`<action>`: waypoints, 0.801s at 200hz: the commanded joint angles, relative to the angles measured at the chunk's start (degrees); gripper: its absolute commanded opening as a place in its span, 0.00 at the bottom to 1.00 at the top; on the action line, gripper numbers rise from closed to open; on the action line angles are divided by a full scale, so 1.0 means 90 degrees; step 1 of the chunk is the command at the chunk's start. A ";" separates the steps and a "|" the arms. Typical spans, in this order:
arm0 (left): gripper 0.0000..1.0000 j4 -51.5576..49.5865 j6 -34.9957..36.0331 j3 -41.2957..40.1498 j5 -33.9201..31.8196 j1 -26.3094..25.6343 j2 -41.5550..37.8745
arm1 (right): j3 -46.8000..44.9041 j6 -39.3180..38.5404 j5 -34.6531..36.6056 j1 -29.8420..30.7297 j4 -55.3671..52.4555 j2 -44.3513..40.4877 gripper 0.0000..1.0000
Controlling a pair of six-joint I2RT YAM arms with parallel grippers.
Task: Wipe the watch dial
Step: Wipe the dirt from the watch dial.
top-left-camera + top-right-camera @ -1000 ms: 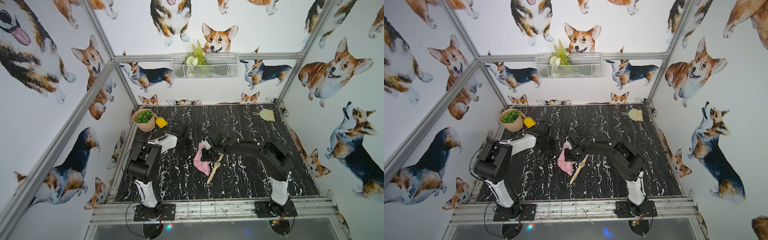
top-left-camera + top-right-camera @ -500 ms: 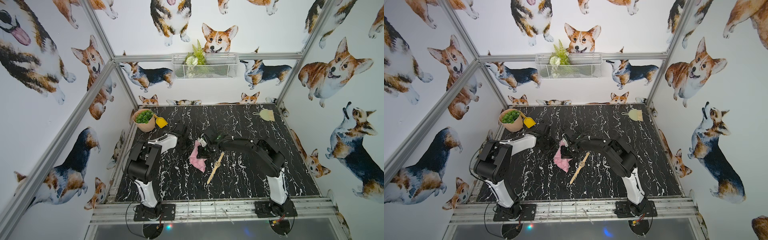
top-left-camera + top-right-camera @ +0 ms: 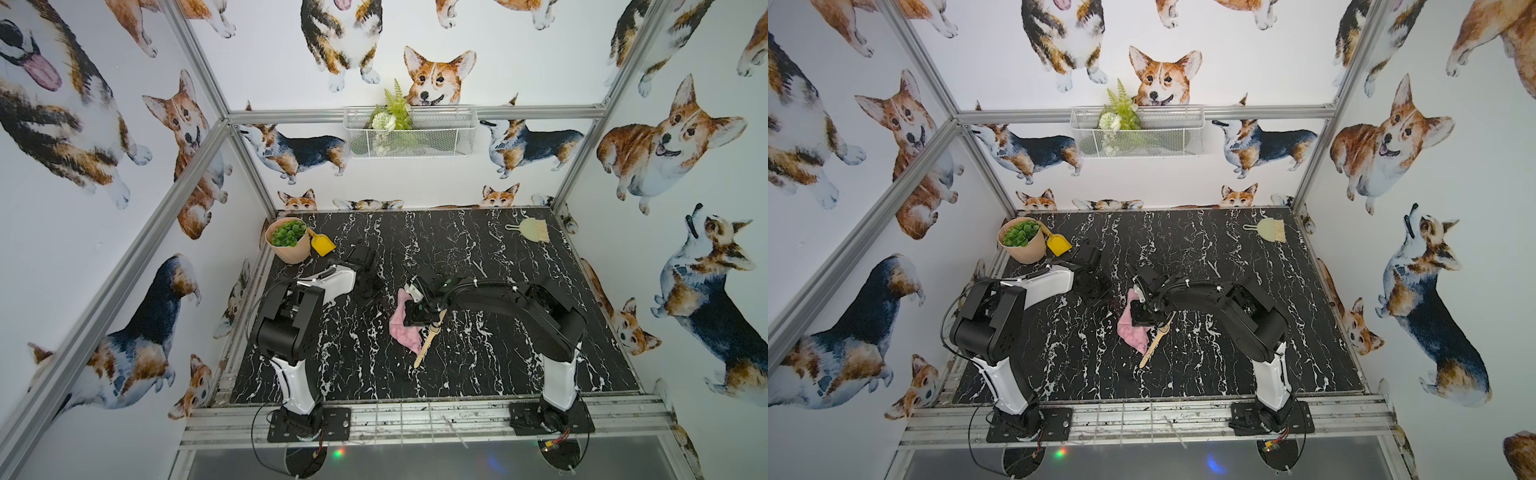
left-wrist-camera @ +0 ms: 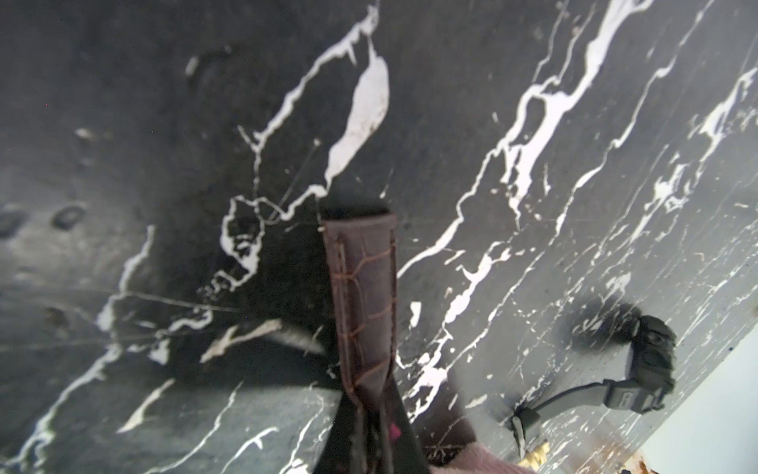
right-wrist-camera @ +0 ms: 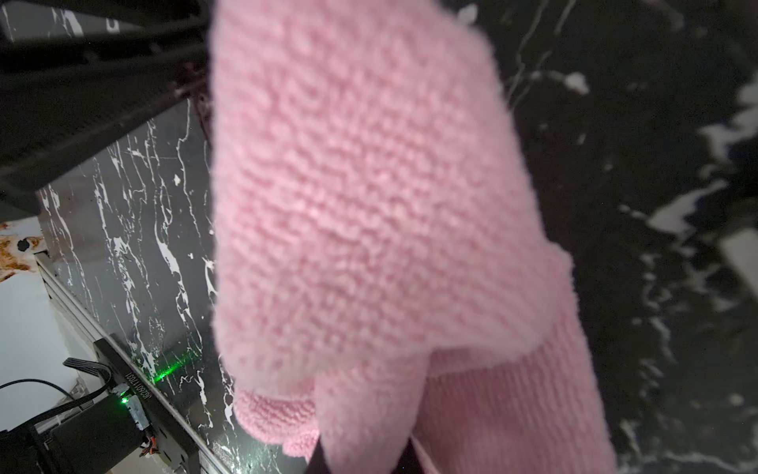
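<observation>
In the left wrist view my left gripper (image 4: 369,410) is shut on the brown leather strap (image 4: 361,287) of a watch, and the strap lies out over the black marble table. In both top views this gripper (image 3: 376,296) sits just left of the pink knitted cloth (image 3: 405,330). My right gripper (image 3: 417,316) is shut on that cloth (image 5: 369,205), which fills the right wrist view and drapes onto the table beside the strap's end. The watch dial is hidden under the cloth and the grippers.
A beige-strapped watch (image 3: 428,343) lies against the cloth's right edge. A black watch (image 4: 652,365) lies on the table nearby. A potted plant (image 3: 289,241) and yellow scoop (image 3: 322,244) stand at the back left, a small brush (image 3: 532,230) at the back right.
My right gripper swept the pink cloth toward the left arm, then back toward the front right. The left arm and the beige watch have stayed put.
</observation>
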 commanded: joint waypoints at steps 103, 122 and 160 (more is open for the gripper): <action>0.00 -0.0996 -0.0038 -0.0219 -0.0352 -0.0010 0.0052 | 0.1172 0.0067 -0.0081 0.0105 -0.0167 0.0782 0.00; 0.00 -0.0989 -0.0038 -0.0224 -0.0331 -0.0018 0.0068 | 0.1041 0.0108 -0.0090 0.0104 -0.0102 0.0766 0.00; 0.00 -0.0965 -0.0048 -0.0245 -0.0318 -0.0008 0.0063 | 0.0585 0.0165 -0.0060 0.0106 0.0052 0.0622 0.00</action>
